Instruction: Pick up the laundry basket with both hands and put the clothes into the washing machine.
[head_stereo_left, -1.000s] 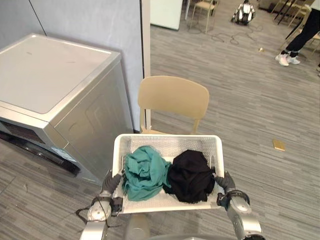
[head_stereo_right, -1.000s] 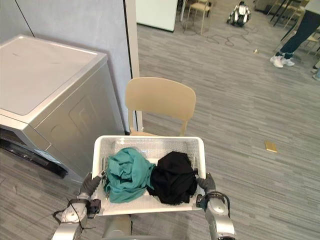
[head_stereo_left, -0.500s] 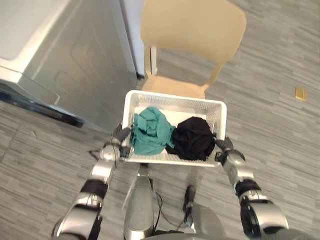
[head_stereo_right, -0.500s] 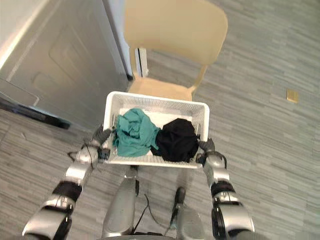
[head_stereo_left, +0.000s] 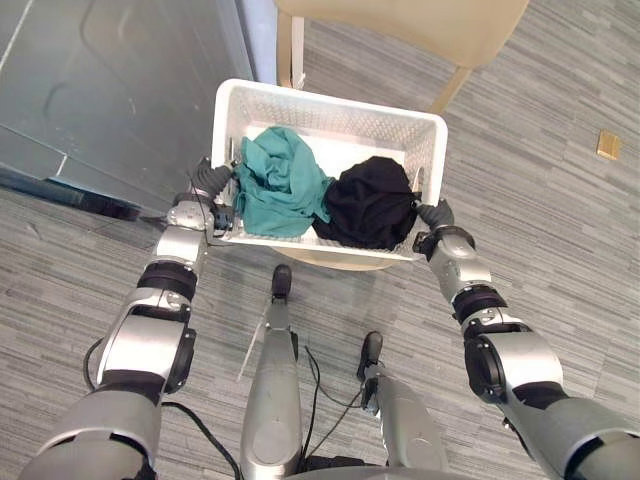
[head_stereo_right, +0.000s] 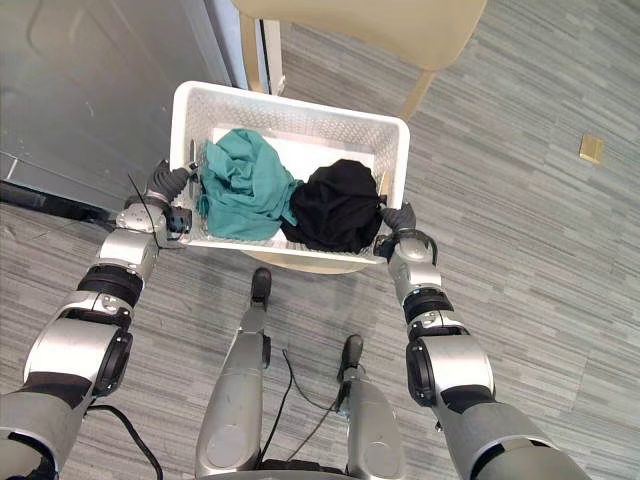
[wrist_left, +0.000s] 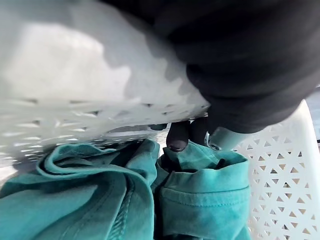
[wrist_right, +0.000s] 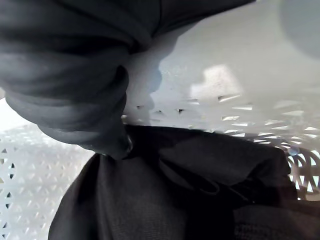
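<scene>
White perforated plastic laundry basket (head_stereo_left: 330, 103) hangs level between both hands so nothing spills: left hand (head_stereo_left: 205, 185) hooks curled fingers (wrist_left: 177, 137) over the rim beside the crumpled teal garment (head_stereo_left: 280, 180), while the right hand (head_stereo_left: 436, 214) grips the rim at the right end beside the bunched black garment (head_stereo_left: 370, 200)

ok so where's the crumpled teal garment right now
In the left eye view, the crumpled teal garment lies in the left half of the white plastic laundry basket, against the black garment.
</scene>
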